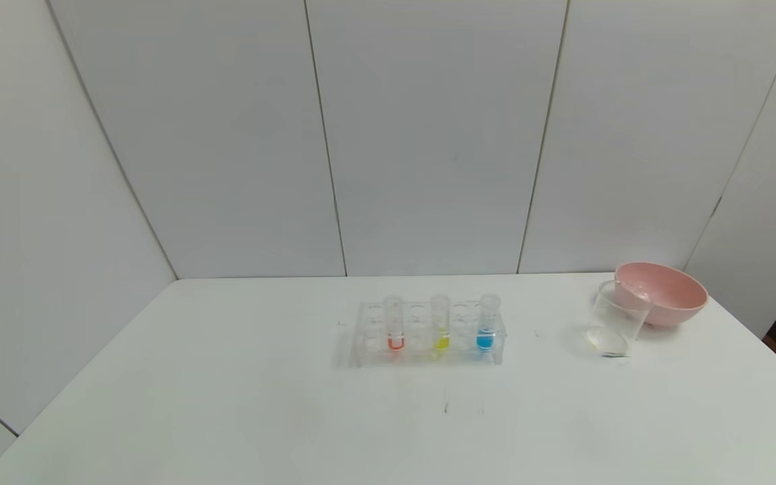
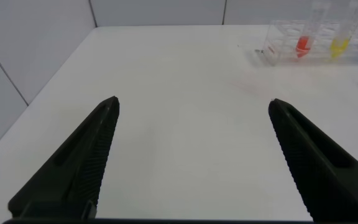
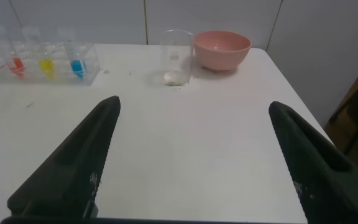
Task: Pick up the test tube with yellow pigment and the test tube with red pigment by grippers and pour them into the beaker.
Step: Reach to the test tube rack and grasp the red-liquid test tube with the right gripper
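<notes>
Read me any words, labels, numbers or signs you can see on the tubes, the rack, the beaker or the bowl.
No text can be read anywhere.
Tube rack: no label visible.
Beaker: no readable graduations or print.
Pink bowl: plain.
Small dark marks on the table: specks, not letters.

The rack and beaker look like clear shiny plastic; the pink bowl is smooth, the table matt white

Probably a lab bench: white table, grey panel walls, clear tube rack holding coloured liquids.
</notes>
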`<state>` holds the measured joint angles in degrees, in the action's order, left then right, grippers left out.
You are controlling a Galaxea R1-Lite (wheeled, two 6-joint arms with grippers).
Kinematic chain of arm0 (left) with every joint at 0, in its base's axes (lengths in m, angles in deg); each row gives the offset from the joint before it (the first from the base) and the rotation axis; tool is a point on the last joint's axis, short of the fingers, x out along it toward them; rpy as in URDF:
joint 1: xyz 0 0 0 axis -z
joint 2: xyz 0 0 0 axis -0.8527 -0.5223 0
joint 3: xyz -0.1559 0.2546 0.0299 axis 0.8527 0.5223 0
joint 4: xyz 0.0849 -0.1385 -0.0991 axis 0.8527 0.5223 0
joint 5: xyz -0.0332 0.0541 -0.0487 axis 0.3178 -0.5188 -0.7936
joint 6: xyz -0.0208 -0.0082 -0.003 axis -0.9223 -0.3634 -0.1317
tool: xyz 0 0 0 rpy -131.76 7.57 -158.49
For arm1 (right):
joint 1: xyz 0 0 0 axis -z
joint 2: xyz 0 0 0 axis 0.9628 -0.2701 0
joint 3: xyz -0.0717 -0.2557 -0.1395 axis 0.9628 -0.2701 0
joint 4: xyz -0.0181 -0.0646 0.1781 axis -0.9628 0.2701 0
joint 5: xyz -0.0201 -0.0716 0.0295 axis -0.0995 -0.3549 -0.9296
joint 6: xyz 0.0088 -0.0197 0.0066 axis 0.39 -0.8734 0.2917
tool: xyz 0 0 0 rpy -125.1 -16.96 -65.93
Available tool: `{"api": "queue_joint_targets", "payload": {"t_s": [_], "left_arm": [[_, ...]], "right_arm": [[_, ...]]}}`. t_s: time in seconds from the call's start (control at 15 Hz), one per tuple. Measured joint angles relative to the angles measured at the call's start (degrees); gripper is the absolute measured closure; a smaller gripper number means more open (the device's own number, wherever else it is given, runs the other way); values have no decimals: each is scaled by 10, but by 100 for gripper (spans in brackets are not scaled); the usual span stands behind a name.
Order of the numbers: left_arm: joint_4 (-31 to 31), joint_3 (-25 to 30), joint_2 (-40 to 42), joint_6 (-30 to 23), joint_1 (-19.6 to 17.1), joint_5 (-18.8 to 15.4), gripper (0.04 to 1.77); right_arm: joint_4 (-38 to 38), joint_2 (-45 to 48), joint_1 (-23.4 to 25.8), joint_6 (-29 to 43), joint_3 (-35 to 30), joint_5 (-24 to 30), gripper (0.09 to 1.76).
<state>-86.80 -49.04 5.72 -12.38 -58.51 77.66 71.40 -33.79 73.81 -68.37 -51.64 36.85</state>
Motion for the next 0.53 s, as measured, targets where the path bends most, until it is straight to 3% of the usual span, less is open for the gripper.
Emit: {"api": "queue_joint_targets", "payload": {"t_s": [0.2,0.53], "left_arm": [[0,0,0,0,0,0,9],[0,0,0,0,0,0,9]], "right_arm": [[-14,-82,-14,3,55,1,14],[-105,-245,-34,5,108,11,14]]}}
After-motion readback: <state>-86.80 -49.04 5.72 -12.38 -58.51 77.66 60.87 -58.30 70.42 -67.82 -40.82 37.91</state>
